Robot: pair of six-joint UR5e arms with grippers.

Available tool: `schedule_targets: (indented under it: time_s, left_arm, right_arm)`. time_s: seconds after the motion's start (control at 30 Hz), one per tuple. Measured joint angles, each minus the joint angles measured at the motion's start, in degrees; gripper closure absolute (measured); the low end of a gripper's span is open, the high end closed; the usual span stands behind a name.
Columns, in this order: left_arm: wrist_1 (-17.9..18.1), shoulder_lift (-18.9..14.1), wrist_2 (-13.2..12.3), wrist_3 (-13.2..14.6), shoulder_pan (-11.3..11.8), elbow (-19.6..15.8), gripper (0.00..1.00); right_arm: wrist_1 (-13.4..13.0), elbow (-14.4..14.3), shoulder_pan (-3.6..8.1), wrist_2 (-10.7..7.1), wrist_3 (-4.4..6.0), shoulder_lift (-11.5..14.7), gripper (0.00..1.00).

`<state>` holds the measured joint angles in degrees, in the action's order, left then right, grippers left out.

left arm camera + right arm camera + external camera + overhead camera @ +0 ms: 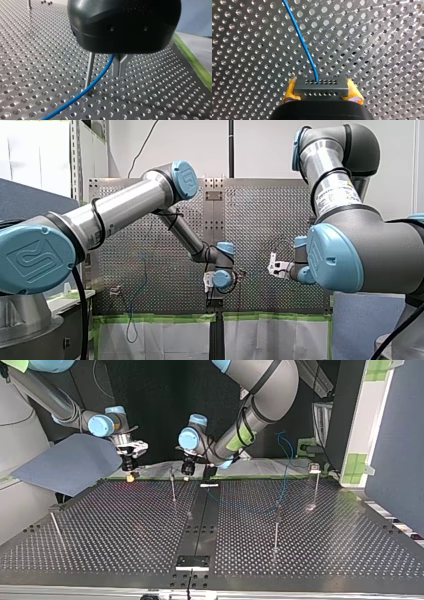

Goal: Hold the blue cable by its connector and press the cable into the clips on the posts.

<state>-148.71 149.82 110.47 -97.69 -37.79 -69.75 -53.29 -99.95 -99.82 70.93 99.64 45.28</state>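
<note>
A: At the top view's left, my right gripper (pixel 321 84): yellow pads were clamped on the connector (pixel 321 89). And my left gripper (pixel 120 74)?

B: Metal fingers stood together, blue cable (pixel 82 92) just beside them, by a post (pixel 89 70). Judged light, limp; hold the rigid connector.

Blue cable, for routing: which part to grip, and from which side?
Grip the dark connector, not the blue cable itself: the block is rigid with flat ends, while the wire is thin and limp. Come from behind the block, opposite the face where the wire leaves, one pad on each short end. My right gripper holds it just so, yellow pads on both ends.
</note>
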Motion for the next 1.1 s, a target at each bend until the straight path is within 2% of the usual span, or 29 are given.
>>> schedule_targets:
  time_s: [0.1,0.33,0.5,0.73,1.1]
  left_arm:
    - [-0.16,0.03,-1.16,-0.09,0.04,0.91,1.00]
    - [-2.27,0.05,-2.54,-0.25,0.82,4.51,1.00]
    - [-4.39,0.06,-2.16,-0.35,1.97,6.79,1.00]
    - [-5.77,0.06,-1.69,-0.28,3.34,7.43,1.00]
    - [-5.92,0.06,-1.88,0.48,4.00,7.45,1.00]
  right_arm:
    - [-0.18,0.27,0.01,0.01,0.05,-0.02,1.00]
    - [-1.59,0.66,0.06,0.00,0.97,-0.09,1.00]
    - [-1.87,0.76,0.17,0.08,1.08,-0.12,1.00]
    - [-2.13,0.83,0.56,2.10,1.03,-0.13,1.00]
    - [-2.16,0.84,0.84,3.22,1.00,-0.21,1.00]
